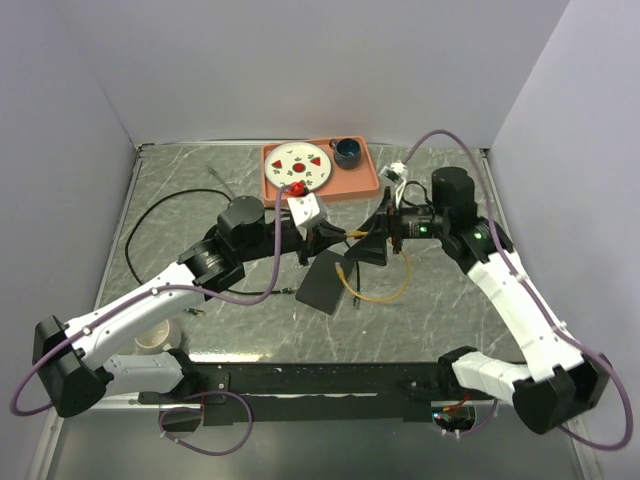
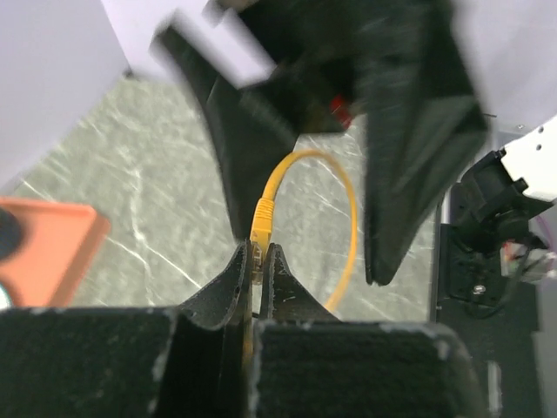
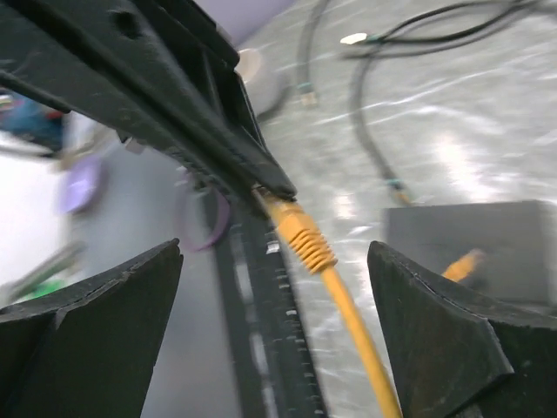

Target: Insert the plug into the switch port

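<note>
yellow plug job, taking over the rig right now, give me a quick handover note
Left gripper: shut on the yellow plug, held above the table.
Right gripper: open, straddling the cable without touching it.
Black box: flat on the table near both grippers; the cable's other end sits at its edge.
Done: plug gripped.
To do: carry it to a port on the box and push it in; ports not visible here.

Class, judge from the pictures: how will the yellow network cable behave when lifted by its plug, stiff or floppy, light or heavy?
Probably springy rather than limp: the yellow cable holds a rounded loop. Likely light: the left gripper carries it by the plug alone.
</note>
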`<action>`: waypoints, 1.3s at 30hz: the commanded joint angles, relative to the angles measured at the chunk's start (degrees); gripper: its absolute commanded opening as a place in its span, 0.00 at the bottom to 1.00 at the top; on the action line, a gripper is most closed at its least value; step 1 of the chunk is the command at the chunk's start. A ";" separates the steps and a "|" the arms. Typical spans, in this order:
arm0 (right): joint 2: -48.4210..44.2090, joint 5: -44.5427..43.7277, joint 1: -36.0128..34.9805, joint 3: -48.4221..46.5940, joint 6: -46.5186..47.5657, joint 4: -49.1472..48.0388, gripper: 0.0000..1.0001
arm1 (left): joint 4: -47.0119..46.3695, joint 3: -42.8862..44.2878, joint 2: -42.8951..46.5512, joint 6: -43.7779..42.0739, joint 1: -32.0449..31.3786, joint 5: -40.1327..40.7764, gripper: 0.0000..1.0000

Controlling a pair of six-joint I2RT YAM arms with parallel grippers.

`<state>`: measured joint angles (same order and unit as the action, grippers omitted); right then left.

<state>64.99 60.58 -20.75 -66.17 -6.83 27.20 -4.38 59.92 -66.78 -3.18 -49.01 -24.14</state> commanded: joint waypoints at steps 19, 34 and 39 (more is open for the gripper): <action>-19.12 -51.12 -14.56 2.36 12.10 -0.22 0.99 | 7.73 11.80 -15.04 28.81 15.17 -23.39 0.01; -13.66 -71.74 -29.87 8.16 18.78 -6.11 0.95 | 8.34 10.22 -24.62 40.79 15.97 -40.63 0.01; -12.70 -67.71 -29.96 7.73 19.66 -4.97 0.88 | 7.81 10.22 -25.85 42.29 16.06 -41.86 0.01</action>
<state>52.12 -8.40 -50.26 -57.67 11.22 25.02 4.97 69.65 -91.90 36.53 -33.01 -61.91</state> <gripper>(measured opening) 0.923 0.042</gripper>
